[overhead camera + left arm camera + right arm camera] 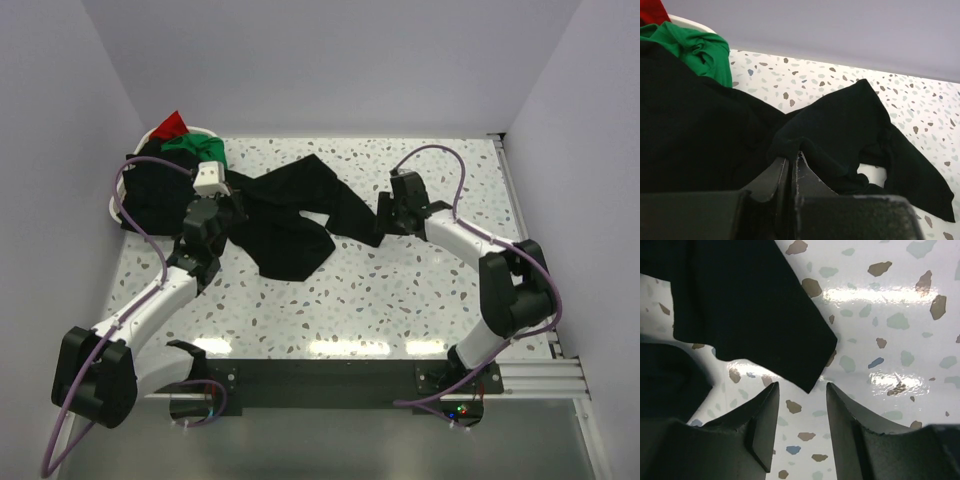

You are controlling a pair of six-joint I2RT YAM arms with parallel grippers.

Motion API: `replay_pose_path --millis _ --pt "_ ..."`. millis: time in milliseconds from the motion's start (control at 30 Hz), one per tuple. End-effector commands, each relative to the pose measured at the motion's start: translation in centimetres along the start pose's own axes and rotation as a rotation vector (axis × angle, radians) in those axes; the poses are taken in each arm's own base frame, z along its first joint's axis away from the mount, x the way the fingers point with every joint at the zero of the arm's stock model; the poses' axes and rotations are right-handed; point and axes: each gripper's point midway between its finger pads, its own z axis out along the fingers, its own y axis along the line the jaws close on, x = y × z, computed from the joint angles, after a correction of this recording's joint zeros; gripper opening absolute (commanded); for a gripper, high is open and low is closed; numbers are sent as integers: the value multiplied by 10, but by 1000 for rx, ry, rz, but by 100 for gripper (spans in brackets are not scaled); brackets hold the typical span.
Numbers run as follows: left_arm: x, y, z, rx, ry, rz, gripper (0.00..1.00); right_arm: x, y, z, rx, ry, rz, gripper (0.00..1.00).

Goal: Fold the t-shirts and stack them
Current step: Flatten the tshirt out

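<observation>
- Far-left corner of the table (400,290): your white basket (113,205) holds a green t-shirt (200,148), a red t-shirt (172,126) and a black heap (150,195) (all unfolded).
- Left gripper (792,160) is clenched on a fold of the black t-shirt (290,225), which lies crumpled mid-table toward the far edge.
- Right gripper (802,390) has its jaws apart and empty, with the shirt's corner just ahead.
- Nothing folded or stacked yet.
</observation>
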Motion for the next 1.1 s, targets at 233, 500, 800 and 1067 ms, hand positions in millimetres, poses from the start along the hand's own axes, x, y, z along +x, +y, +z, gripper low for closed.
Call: replay_pose_path --millis 233,500,800,1067 --pt "-25 13 -1 -62 -68 22 0 7 -6 22 71 40 -35 55" --pt "-23 15 0 -66 -69 24 0 17 0 35 76 85 -63 55" --pt "-24 17 -1 -70 -79 25 0 25 -3 43 121 122 -85 54" --pt "-25 19 -3 -73 -84 24 0 30 -3 47 148 139 -97 52"
